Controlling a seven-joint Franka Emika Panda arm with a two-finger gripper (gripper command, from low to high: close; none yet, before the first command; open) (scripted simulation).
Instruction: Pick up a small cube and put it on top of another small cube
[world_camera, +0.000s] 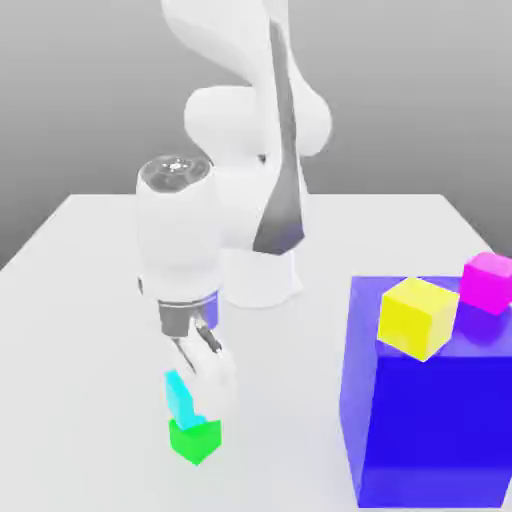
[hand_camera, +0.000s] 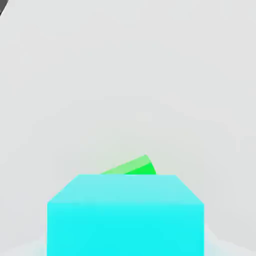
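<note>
In the lower left of the exterior view, my gripper (world_camera: 193, 400) is clamped on the small cyan cube (world_camera: 180, 396), holding it tilted right above the small green cube (world_camera: 195, 440), which sits on the white table (world_camera: 90, 300). In the hand view, the cyan cube (hand_camera: 125, 215) is nearest, with the green cube (hand_camera: 134, 167) peeking out behind it. At the lower right of the exterior view stands a large blue block (world_camera: 430, 420), carrying a yellow cube (world_camera: 417, 316) and a magenta cube (world_camera: 488, 282).
</note>
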